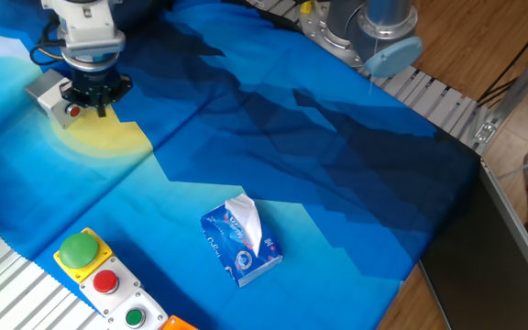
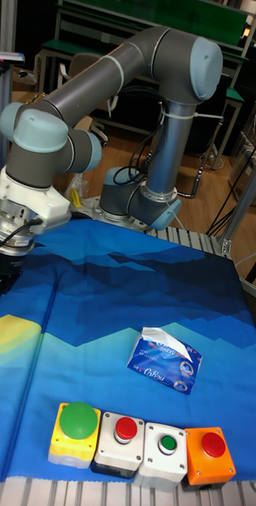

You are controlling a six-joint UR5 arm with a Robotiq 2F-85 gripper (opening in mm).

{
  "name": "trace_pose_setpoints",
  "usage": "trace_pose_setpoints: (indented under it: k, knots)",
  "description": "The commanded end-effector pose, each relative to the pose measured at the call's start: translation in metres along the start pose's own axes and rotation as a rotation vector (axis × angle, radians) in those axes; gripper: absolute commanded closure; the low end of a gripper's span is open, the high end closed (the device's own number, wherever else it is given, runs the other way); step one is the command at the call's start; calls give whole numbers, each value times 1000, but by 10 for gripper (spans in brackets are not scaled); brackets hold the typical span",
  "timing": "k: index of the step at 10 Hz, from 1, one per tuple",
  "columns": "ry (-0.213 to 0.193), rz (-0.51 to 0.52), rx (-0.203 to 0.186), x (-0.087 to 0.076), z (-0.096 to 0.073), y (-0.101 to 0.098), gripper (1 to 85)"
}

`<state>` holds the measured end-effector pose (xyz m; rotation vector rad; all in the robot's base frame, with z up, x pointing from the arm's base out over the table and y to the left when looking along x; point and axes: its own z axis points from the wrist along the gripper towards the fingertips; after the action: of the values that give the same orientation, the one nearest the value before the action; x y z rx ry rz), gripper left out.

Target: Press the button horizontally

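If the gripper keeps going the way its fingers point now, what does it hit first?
Most likely the red button on the side face of the small grey box. The gripper is right beside that face, fingertips about level with the button. Depth is hard to judge from this angle, so the blue cloth below is possible instead.
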<state>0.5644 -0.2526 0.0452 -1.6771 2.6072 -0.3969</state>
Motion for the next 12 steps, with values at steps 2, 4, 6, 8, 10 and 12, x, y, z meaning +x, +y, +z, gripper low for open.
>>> trace_pose_setpoints:
  k: [2,4,6,8,10,12]
  knots:
    - [2,-103,55,0,1,-15,847]
    - [-13,-116,54,-5,4,-15,847]
    - [0,-142,53,-4,9,-17,847]
    - [28,-157,51,2,11,-17,847]
    - [58,-150,45,8,14,-15,847]
    - [60,-143,44,5,13,-13,847]
